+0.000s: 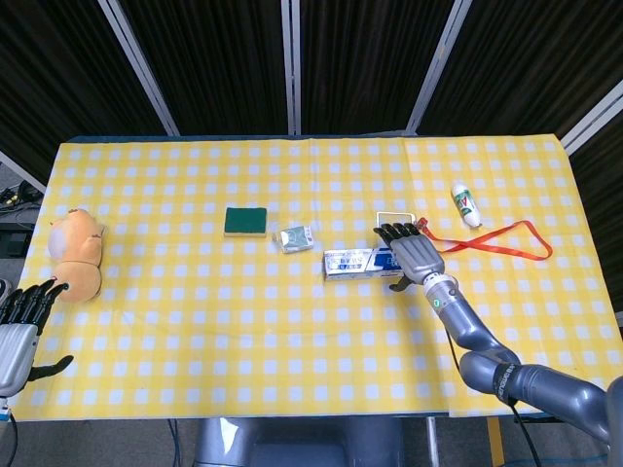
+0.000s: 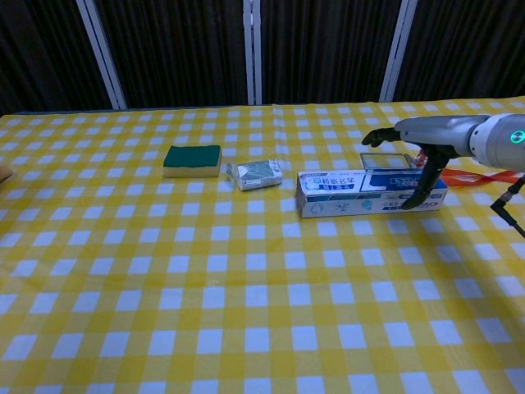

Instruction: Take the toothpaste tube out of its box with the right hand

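**Reaching over the toothpaste box**

Hovering above the right end of the toothpaste box (image 1: 374, 262), the right hand (image 1: 413, 255) has its fingers spread apart, and they grip nothing; in the chest view the thumb hangs down in front of the box's right end while the fingers stretch out above its top. Whether any fingertip touches the carton cannot be told. The box lies flat on the yellow checked tablecloth (image 1: 292, 350), long side toward the robot. Its end flaps look closed, and the tube inside cannot be seen.

Just behind the box's right end lies a clear badge holder (image 2: 384, 159) on a red lanyard (image 1: 506, 241), with a small white bottle (image 1: 465, 204) further right. Left of the box sit a small packet (image 1: 295, 237) and a green sponge (image 1: 245, 221). Well to the left, a plush toy (image 1: 76, 255) lies near the table edge, and the left hand (image 1: 21, 326) waits open-fingered and empty just beside it.
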You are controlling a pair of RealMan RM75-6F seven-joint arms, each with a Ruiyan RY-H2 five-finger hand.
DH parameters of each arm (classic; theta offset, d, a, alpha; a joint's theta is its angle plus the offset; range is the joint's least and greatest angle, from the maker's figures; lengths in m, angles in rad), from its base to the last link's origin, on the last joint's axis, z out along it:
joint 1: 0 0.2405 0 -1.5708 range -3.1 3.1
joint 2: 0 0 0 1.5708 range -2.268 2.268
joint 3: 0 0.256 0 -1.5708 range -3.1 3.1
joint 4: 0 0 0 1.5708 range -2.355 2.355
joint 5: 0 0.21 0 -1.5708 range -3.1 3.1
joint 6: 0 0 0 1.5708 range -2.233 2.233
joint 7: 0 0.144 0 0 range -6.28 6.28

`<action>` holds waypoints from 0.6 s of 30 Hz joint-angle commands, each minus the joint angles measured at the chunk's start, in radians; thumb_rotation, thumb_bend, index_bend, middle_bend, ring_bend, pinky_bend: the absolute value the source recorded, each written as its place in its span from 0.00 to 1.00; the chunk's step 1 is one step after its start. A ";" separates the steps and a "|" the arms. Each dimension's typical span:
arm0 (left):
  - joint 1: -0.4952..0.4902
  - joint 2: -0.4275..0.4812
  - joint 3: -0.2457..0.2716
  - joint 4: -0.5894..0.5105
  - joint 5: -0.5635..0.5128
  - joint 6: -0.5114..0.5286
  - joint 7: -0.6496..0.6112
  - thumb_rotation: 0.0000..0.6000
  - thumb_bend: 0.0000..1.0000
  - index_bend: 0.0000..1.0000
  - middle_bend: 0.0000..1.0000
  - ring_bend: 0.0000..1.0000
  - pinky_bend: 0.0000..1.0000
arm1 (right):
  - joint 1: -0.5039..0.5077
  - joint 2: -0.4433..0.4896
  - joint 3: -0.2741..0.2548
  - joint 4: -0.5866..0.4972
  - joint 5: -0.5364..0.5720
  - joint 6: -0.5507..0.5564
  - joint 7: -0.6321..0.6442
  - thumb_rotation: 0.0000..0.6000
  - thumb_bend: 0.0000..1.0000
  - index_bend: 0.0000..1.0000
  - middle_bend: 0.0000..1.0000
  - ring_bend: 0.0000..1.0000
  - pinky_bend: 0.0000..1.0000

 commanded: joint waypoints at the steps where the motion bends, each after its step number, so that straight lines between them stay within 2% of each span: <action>1: -0.002 -0.003 -0.002 0.001 -0.007 -0.002 0.005 1.00 0.00 0.00 0.00 0.00 0.00 | 0.031 -0.050 -0.019 0.065 0.028 -0.001 -0.040 1.00 0.00 0.11 0.14 0.03 0.03; 5: -0.006 -0.008 -0.003 0.003 -0.020 -0.012 0.010 1.00 0.00 0.00 0.00 0.00 0.00 | 0.041 -0.092 -0.020 0.108 0.034 0.029 -0.045 1.00 0.04 0.23 0.27 0.20 0.22; 10: -0.008 -0.012 -0.003 0.005 -0.030 -0.016 0.013 1.00 0.00 0.00 0.00 0.00 0.00 | 0.042 -0.124 -0.019 0.136 0.003 0.042 -0.010 1.00 0.19 0.45 0.48 0.42 0.43; 13: -0.007 -0.013 -0.002 0.005 -0.031 -0.014 0.015 1.00 0.00 0.00 0.00 0.00 0.00 | 0.036 -0.125 -0.021 0.136 -0.025 0.057 0.013 1.00 0.28 0.53 0.54 0.48 0.50; 18: -0.007 -0.013 -0.001 0.003 -0.030 -0.012 0.015 1.00 0.00 0.00 0.00 0.00 0.00 | 0.018 -0.100 -0.024 0.107 -0.090 0.089 0.067 1.00 0.40 0.54 0.55 0.49 0.53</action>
